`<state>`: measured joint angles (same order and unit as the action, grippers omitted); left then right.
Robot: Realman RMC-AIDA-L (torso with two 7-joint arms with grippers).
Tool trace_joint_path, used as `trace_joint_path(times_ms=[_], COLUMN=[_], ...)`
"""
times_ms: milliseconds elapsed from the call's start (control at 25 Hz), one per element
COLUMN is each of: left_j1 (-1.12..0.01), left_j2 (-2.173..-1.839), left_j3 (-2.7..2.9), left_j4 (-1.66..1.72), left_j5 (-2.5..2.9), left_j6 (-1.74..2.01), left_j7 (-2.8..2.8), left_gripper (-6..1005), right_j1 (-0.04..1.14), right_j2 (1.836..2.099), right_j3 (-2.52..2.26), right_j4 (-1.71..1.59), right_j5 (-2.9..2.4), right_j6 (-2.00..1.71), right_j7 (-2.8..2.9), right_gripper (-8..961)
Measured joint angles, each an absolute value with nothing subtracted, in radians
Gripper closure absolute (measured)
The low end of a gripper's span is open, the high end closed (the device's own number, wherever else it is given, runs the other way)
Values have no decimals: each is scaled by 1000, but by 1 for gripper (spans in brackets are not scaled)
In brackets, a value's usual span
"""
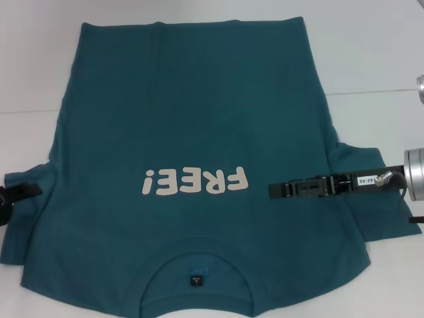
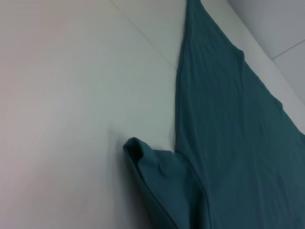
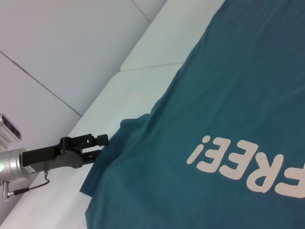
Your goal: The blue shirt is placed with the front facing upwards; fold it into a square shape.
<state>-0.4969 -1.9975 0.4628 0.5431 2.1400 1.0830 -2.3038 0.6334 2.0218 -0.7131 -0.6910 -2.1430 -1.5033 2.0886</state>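
The large dark teal-blue short-sleeved cotton shirt is shown spread flat, front upward, on the white surface. The collar, with a small dark neck label, lies at the near edge, and the hem lies far. The cream "FREE!" chest print is seen across the near middle of the body.

Nearest on the left, the left gripper is seen at the outer edge of the left sleeve. In the right wrist view its dark jaws stand wide apart at the sleeve's edge. No cloth is pinched between them. In the left wrist view the sleeve tip is seen slightly bunched and raised off the surface.

On the right, the right gripper is extended inward over the shirt body, just right of the print and past the right sleeve. The state of its jaws cannot be told from these views.

Farther off, the body and hem lie smooth and single-layered.

No fold is visible: both sleeves lie outward and the full length is open. The task is judged to be at its start. Folding the sleeves and sides inward and then doubling the length into a square is all left to be done.
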Motion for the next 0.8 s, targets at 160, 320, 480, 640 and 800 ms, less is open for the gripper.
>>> trace_joint_path(times_ms=[160,320,480,640,800], left_j1=[-498,-498,-497,-492,-491], left_j2=[-1997,-1997,-1997,-2002,-1999], left_j3=[475,475,476,476,476], left_j4=[547,548,552,572,574], left_j5=[2148,2150,2151,2151,2151], left_j6=[1076,1075,1074,1074,1074], left_j7=[-2312,-2308,-2305,-2303,-2294], left_gripper=[394,562,707,823,880], right_j1=[633,634,633,633,634], right_j2=[2022,2022,2022,2022,2022], right_j3=[-712,-712,-712,-712,-712], right_j4=[-691,-691,-691,-690,-690], right_j5=[-2143,-2143,-2143,-2143,-2143], right_j6=[-1503,-1503,-1503,-1502,-1502], right_j7=[2088,2088,2088,2088,2088], right_gripper=[33,33,33,34,34])
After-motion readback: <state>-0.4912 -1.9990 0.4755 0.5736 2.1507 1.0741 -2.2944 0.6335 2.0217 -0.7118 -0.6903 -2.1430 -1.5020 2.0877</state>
